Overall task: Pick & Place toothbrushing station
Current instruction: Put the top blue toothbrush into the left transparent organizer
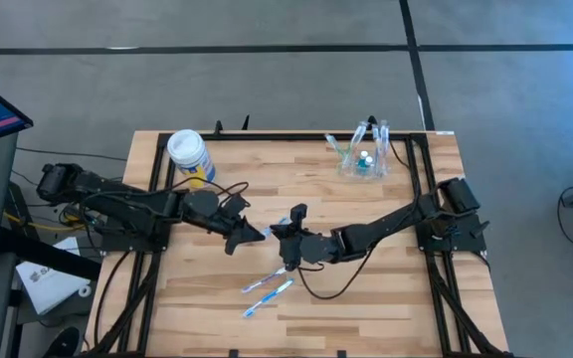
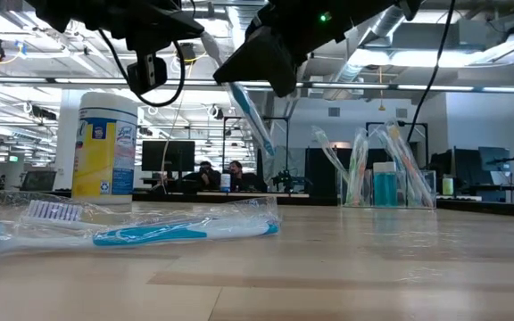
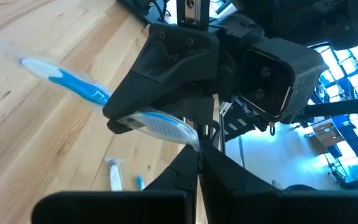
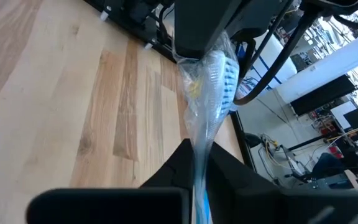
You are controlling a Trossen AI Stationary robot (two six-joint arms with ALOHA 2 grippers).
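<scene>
Both dark arms reach in toward the middle, and their tips almost meet there.

The left arm comes in from the left side and lies low and long, with its elbow bent a little. The left gripper (image 1: 250, 236) points to the right, toward the other arm. In the left wrist view its two jaws are pressed close together.

The right arm comes in from the right side and slopes down toward the middle. The right gripper (image 1: 288, 242) points to the left. In the right wrist view its jaws are squeezed together on a wrapped toothbrush (image 4: 211, 93).

In the low view both grippers hang high above the surface.
</scene>
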